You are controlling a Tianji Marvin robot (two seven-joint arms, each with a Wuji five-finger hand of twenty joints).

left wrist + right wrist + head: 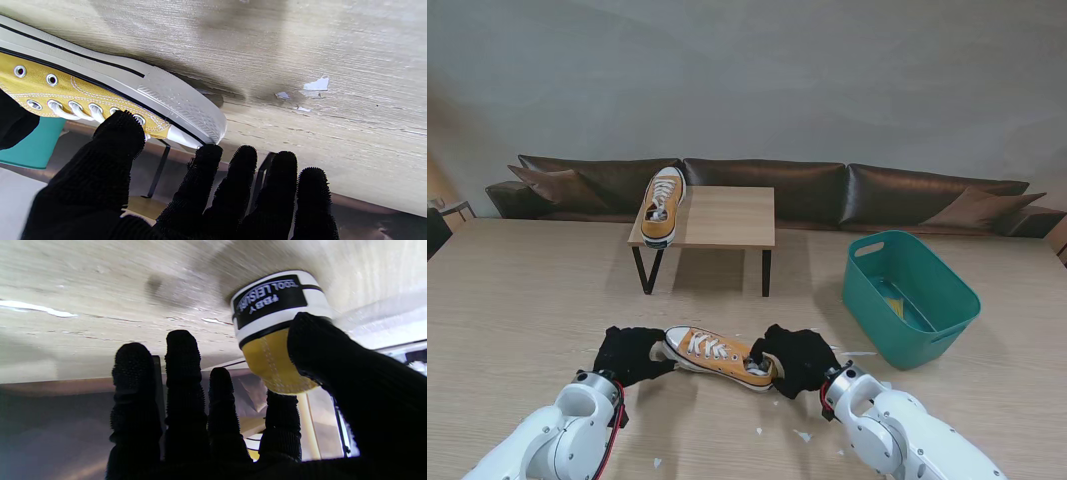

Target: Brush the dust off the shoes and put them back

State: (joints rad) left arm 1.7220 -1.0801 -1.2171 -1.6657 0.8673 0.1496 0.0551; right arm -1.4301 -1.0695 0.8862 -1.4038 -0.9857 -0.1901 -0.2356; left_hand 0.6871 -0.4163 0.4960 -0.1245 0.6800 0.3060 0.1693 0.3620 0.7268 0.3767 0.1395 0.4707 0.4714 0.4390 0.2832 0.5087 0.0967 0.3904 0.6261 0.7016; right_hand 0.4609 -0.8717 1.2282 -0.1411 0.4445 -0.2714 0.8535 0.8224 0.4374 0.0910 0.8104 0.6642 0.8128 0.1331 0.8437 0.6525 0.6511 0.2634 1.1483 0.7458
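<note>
A yellow canvas sneaker (712, 355) with white laces lies across the table close to me, toe toward my left. My left hand (630, 352), in a black glove, is at its toe. In the left wrist view the thumb (118, 140) shows in front of the eyelet row of the sneaker (100, 86) and the index fingertip touches the white toe cap. My right hand (799, 358) is at the heel. In the right wrist view its thumb (320, 350) and index finger clasp the heel (270, 306). A second yellow sneaker (663, 205) rests on the small wooden table (727, 215) farther away.
A teal plastic basket (907, 295) stands to the right of the held sneaker. White paper scraps (802, 436) lie on the table near my arms and beside the sneaker's toe (317, 85). A dark leather sofa (827, 190) runs behind the small table.
</note>
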